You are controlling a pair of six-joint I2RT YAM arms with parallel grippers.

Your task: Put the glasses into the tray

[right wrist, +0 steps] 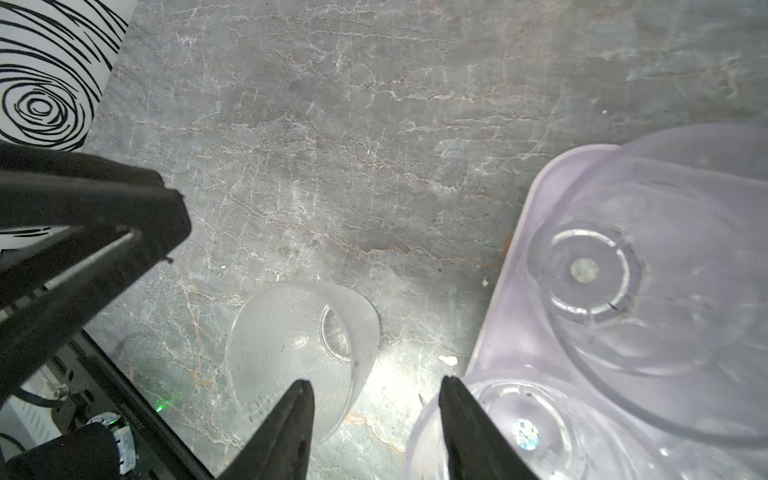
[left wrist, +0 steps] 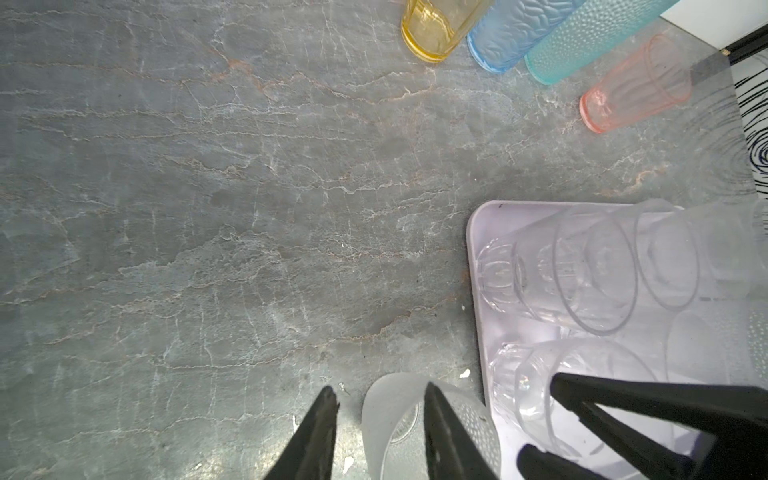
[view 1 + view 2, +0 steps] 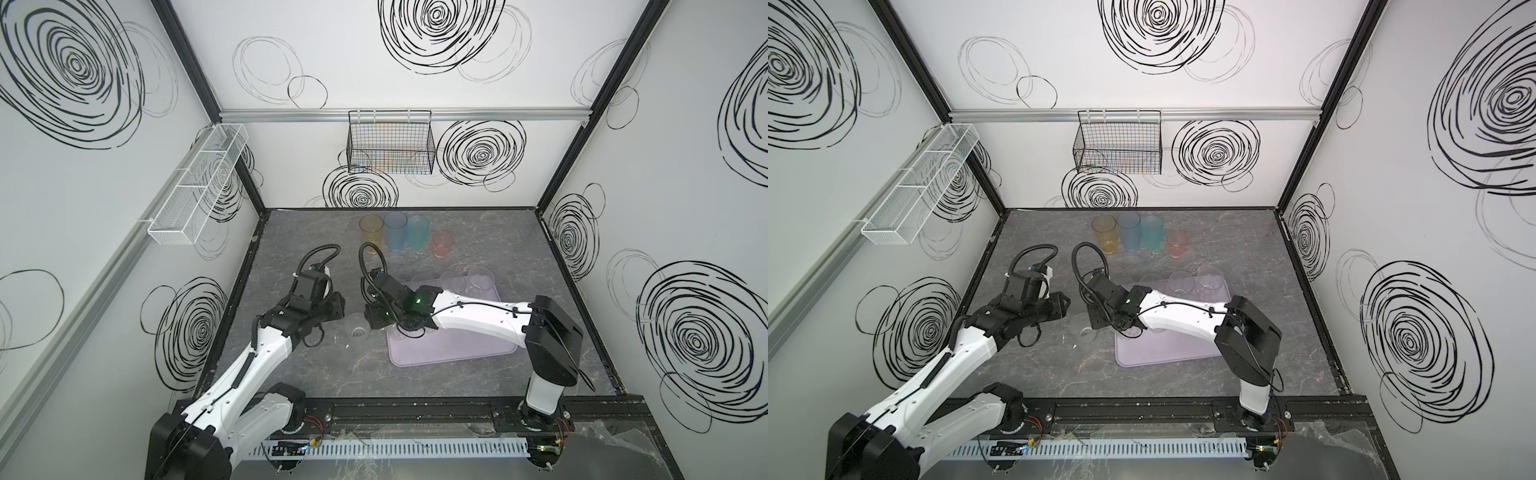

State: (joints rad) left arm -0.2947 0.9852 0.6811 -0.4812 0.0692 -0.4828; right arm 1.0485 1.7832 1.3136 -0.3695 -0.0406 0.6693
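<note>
A frosted glass (image 3: 357,330) (image 1: 286,345) stands mouth up on the table just left of the lilac tray (image 3: 457,349) (image 2: 482,232). My left gripper (image 2: 380,411) is open. Both fingers are outside the frosted glass (image 2: 382,399) and clear of it. My right gripper (image 1: 374,411) is open over the gap between that glass and a clear glass (image 1: 519,428) at the tray's corner. More clear glasses (image 3: 478,278) (image 2: 582,274) stand in the tray. Amber (image 3: 371,232), blue (image 3: 395,230), teal (image 3: 417,230) and pink (image 3: 441,245) glasses line the back of the table.
A black wire basket (image 3: 390,145) hangs on the back wall and a white mesh basket (image 3: 199,183) on the left wall. Both arms meet near the table's middle, with the right forearm (image 3: 469,316) lying across the tray.
</note>
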